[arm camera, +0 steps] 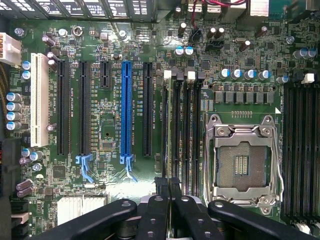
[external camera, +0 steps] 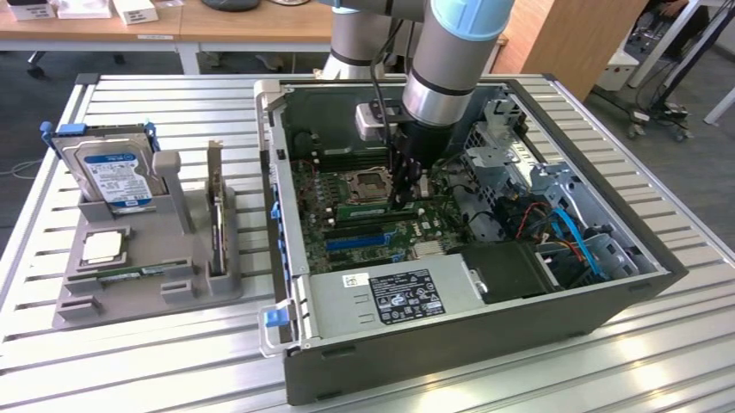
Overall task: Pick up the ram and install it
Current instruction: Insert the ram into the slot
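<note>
The slatted metal bench (external camera: 138, 361) carries an open computer case (external camera: 460, 344) right beneath the tool (external camera: 402, 202), and a grey parts holder (external camera: 115, 303) well off to its side.

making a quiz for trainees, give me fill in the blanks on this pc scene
The gripper hangs inside the open computer ___. The hard drive stands on the exterior view's ___ of it. The processor socket on the motherboard is ___.
Missing: case; left; empty.
</note>
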Robot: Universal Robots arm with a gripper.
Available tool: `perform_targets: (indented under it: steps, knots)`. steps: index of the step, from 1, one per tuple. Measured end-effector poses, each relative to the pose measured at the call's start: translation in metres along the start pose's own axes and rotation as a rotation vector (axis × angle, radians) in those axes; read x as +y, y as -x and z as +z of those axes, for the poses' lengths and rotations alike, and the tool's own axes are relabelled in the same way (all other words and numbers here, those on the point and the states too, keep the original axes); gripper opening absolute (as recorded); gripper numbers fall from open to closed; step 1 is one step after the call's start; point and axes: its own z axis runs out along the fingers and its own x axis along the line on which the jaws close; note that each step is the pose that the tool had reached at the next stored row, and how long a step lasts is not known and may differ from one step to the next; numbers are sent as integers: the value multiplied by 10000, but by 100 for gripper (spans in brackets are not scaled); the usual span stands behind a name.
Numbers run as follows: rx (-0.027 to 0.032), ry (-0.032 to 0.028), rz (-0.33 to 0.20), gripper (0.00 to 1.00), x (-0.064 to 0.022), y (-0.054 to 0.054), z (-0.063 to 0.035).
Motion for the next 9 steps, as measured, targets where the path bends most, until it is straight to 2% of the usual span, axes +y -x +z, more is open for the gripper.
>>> perform_targets:
  steps: [9]
  knots:
    - [-1,0,8,12,2,-1,9]
